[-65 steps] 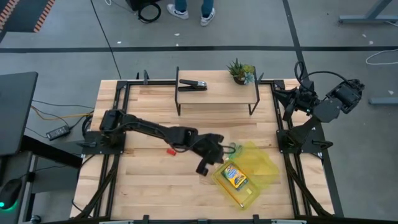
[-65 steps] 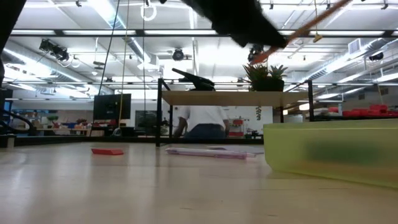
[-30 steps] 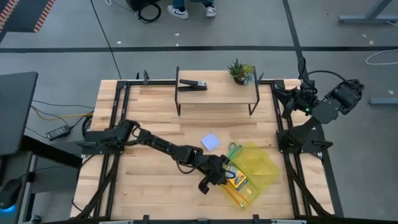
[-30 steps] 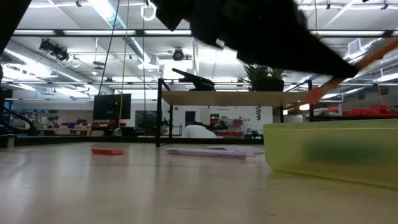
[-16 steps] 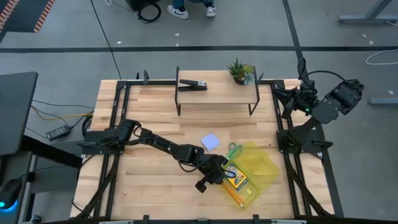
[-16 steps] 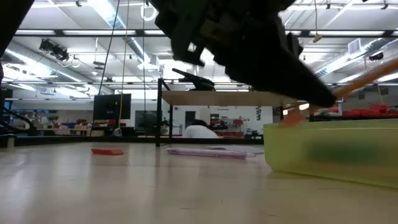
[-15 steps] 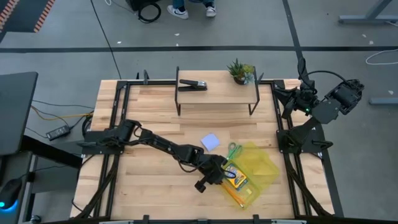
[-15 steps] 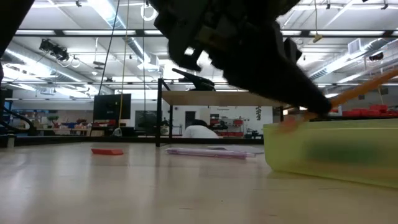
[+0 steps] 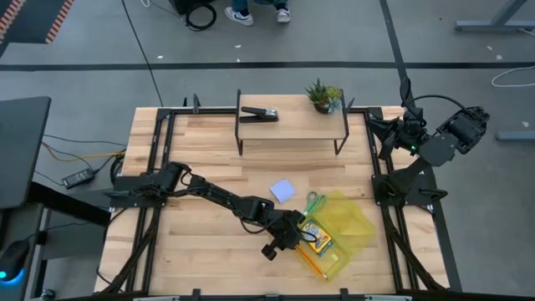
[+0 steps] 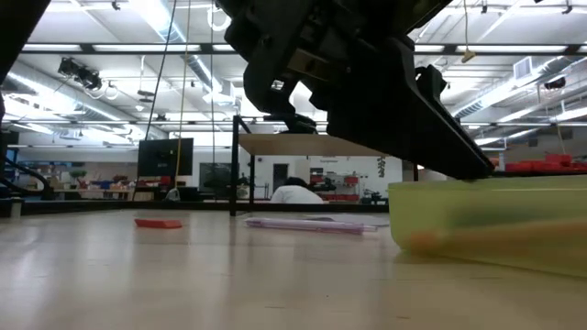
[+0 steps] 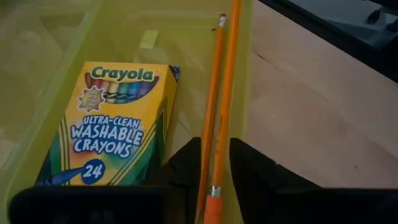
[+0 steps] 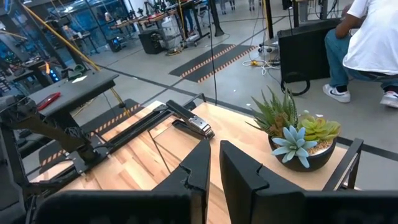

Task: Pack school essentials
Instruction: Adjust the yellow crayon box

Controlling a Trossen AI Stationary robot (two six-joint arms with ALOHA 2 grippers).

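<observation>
The left gripper (image 11: 214, 168) hangs at the near edge of the yellow-green bin (image 9: 355, 219), its jaws slightly apart around two orange pencils (image 11: 219, 106) that lie along the bin's wall beside the crayon box (image 11: 112, 121); the grip looks loosened to leave them there; the notepad (image 9: 282, 191) and scissors (image 9: 313, 201) wait outside; the right gripper (image 12: 210, 163) idles high by the shelf, jaws nearly together.
</observation>
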